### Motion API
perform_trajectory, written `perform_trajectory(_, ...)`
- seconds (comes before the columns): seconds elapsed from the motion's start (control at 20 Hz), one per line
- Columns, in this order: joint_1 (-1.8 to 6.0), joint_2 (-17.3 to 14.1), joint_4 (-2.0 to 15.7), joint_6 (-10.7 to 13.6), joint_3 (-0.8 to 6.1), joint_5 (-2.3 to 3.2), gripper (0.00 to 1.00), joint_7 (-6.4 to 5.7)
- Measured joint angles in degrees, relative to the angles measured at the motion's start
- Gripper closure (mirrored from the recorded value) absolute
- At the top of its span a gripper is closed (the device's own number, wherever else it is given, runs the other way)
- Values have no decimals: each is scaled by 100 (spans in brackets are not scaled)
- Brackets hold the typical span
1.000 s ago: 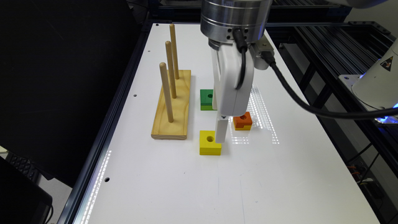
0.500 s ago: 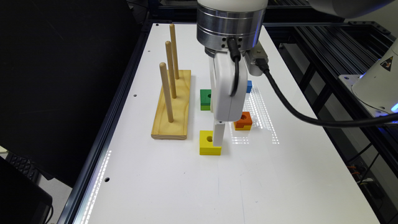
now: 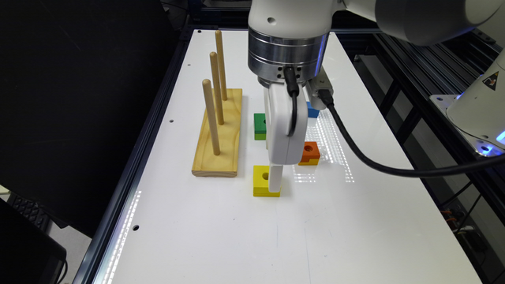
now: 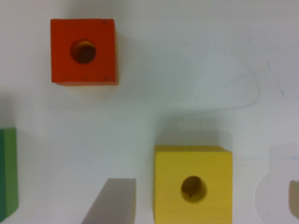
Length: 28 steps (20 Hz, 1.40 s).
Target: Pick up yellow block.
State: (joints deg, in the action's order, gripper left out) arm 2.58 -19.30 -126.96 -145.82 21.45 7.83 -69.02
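The yellow block [image 3: 261, 182] is a square all-yellow piece with a round hole in its top, lying on the white table [image 3: 221, 236] in the exterior view. My gripper [image 3: 273, 186] is still above it, coming down, with no finger against its side. In the wrist view the yellow block [image 4: 193, 184] lies between the two blurred fingers [image 4: 112, 203], with a gap on either side. The gripper [image 4: 198, 196] is open and holds nothing.
A wooden base with three upright pegs [image 3: 217, 134] stands to the exterior view's left of the block. Beyond it lie a green block [image 3: 259, 125], a blue block [image 3: 313, 112] and an orange-topped block [image 3: 310, 152], the last also in the wrist view [image 4: 83, 51]. Black framing borders the table.
The arm has come lower and shifted a little toward the exterior view's left, bringing the gripper down toward the yellow block. The blocks have not moved.
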Motion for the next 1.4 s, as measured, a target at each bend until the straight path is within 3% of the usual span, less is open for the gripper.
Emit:
perform_trajectory(0.15,-1,-63,-1,-21,-9,24,0,-6)
perform_trajectory(0.4,-3,-249,4,-198,-31,173,0,-106)
perform_trajectory(0.7,-4,-320,5,-231,-37,188,0,-112)
perform_trajectory(0.9,-5,-485,11,-387,-64,309,0,-184)
perform_trajectory(1.4,-8,-497,65,-390,-65,313,0,-187)
